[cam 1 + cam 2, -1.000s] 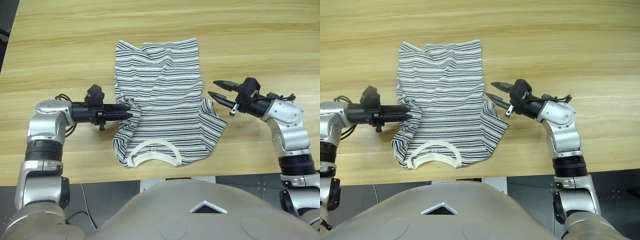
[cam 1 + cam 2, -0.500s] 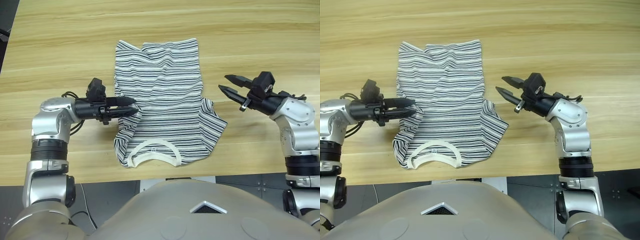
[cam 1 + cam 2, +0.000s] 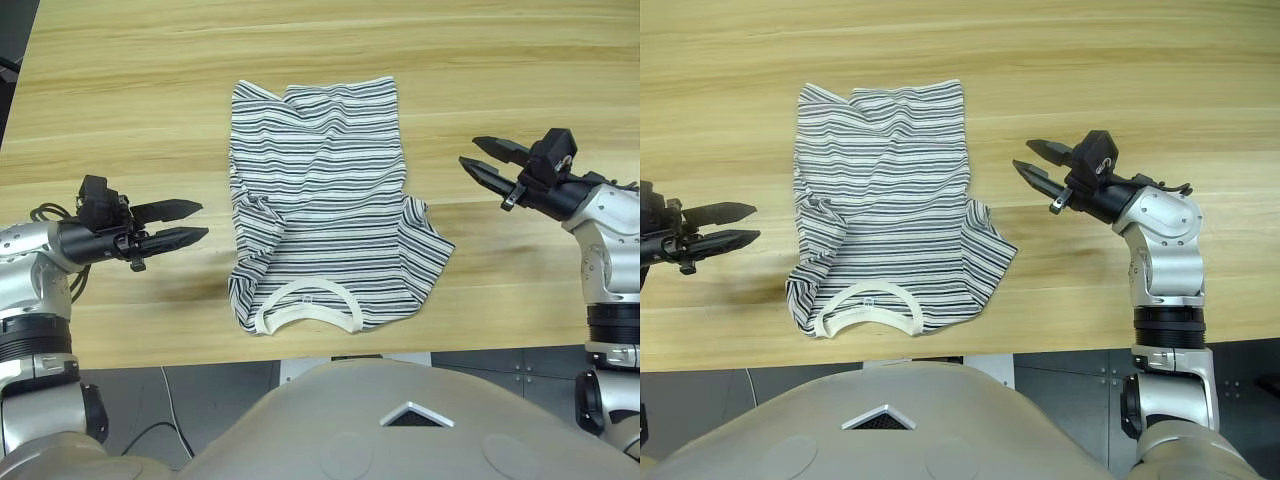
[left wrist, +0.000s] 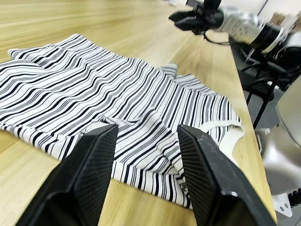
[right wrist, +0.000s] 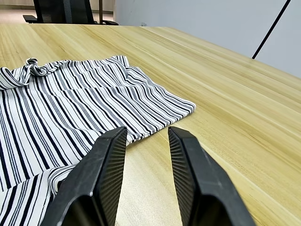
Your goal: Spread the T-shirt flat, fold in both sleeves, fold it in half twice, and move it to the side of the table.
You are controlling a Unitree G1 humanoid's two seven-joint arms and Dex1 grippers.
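On table (image 3: 520, 80), T-shirt (image 3: 320, 200) rumpled between left hand (image 3: 203, 220) and right hand (image 3: 469, 151), both released.

Up on the head, side by side: looking forward and steeply down over the whole worktop (image 3: 500, 60), same scene twice, just slid sideways. On the left wrist: low and close, skimming across the T-shirt (image 4: 117, 89) toward the right end effector (image 4: 175, 21) farther off. On the right wrist: equally low, facing back over the same T-shirt from the opposite side.
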